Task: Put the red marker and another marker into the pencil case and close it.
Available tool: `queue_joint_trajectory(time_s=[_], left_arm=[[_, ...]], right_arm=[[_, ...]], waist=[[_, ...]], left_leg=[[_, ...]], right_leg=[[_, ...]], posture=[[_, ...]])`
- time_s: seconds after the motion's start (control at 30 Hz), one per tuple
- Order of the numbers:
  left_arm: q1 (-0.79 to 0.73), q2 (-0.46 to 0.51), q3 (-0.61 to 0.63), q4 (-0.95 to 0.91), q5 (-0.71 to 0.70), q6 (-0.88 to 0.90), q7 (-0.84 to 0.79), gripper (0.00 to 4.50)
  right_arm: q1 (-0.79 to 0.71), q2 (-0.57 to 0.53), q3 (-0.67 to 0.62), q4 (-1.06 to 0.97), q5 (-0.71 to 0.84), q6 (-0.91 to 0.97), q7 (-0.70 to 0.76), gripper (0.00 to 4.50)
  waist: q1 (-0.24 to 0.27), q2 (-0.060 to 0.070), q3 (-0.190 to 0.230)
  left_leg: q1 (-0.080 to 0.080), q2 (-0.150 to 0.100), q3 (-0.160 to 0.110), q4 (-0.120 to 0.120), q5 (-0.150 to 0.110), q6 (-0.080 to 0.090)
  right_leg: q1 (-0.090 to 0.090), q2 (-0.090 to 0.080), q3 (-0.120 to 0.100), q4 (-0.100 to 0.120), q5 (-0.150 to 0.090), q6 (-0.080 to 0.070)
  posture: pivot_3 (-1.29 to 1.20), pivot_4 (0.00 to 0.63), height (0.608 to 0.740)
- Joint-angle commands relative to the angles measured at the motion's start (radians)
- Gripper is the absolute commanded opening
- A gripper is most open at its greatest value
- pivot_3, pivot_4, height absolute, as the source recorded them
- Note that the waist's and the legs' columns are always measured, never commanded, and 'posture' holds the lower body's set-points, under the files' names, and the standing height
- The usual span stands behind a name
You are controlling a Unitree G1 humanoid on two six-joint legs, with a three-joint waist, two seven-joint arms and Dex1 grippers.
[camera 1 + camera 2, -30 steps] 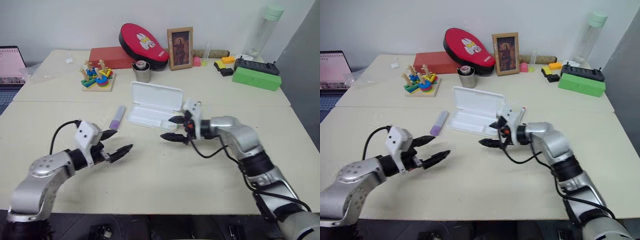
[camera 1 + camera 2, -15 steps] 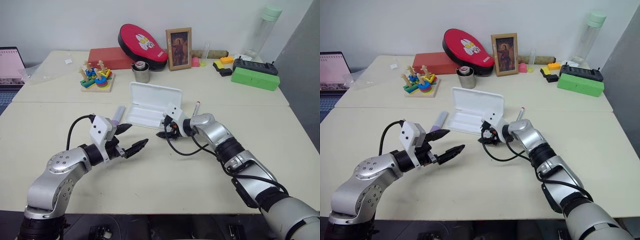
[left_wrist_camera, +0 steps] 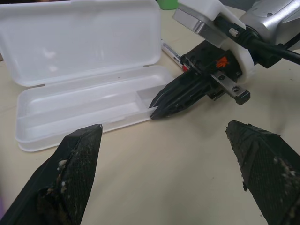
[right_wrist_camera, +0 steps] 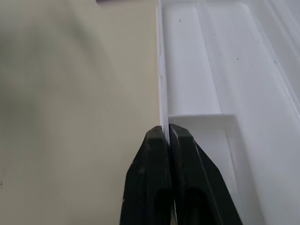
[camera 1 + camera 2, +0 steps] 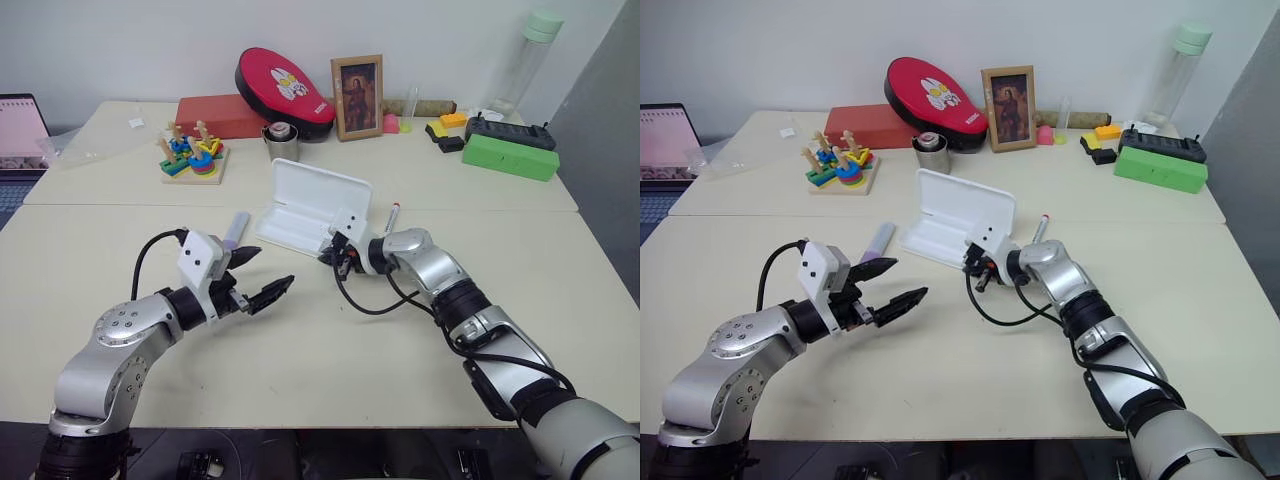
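The pencil case (image 5: 308, 214) lies open near the middle of the table (image 5: 330, 350), with its lid tilted up toward the back and its shallow tray facing the robot. No marker lies in the tray that can be seen in the left wrist view.

The right gripper (image 5: 326, 258) is fully closed, and its two black fingertips (image 4: 168, 140) pinch the thin front wall of the tray near the right-hand corner. The wall edge runs straight up between the tips in the right wrist view.

The left gripper (image 5: 262, 276) hovers above the table at about 7 o'clock from the case, well apart from it. Its fingers (image 3: 75, 159) are spread wide and hold nothing.

The red marker (image 5: 392, 218) lies on the table at 3 o'clock from the case, just behind the right wrist, with one red end pointing toward the back of the table.

The lavender marker (image 5: 236, 231) lies on the table at 9 o'clock from the case, just beside the tray's left end and apart from the left gripper.

At the back of the table, at 12 o'clock from the case, stand a metal cup (image 5: 283, 143), a red pouch (image 5: 285, 90) and a picture frame (image 5: 359, 96). A green box (image 5: 512, 157) lies at about 2 o'clock, and a peg toy (image 5: 192, 152) lies at about 10 o'clock
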Motion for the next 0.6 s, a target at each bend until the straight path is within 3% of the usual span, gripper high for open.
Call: queue_joint_trajectory(time_s=[0.03, 0.33, 0.6], left_arm=[[0.020, 0.012, 0.030, -0.030, -0.016, -0.015, -0.018, 4.50], [0.090, 0.033, 0.064, -0.080, -0.031, -0.002, -0.029, 4.50], [0.109, 0.042, 0.048, -0.123, -0.046, 0.024, -0.039, 4.50]], right_arm=[[0.057, -0.040, -0.005, -0.210, 0.033, -0.039, 0.096, 0.00], [0.272, -0.124, 0.100, -0.571, 0.018, 0.062, 0.175, 0.00], [0.309, -0.123, 0.168, -0.559, -0.033, 0.066, 0.163, 0.00]], waist=[[0.000, 0.000, 0.000], [-0.001, 0.000, 0.000], [-0.002, 0.000, 0.000]], left_leg=[[0.000, 0.000, 0.000, 0.000, 0.000, 0.000], [0.000, 0.000, 0.000, 0.000, 0.000, 0.000], [0.001, 0.000, 0.000, 0.001, 0.000, 0.000]], right_leg=[[0.000, 0.000, 0.000, 0.000, 0.000, 0.000], [0.000, 0.000, 0.000, 0.000, 0.000, 0.000], [0.000, 0.000, 0.000, 0.000, 0.000, 0.001]], posture=[[0.00, 0.150, 0.740], [0.00, 0.150, 0.740], [0.00, 0.150, 0.740]])
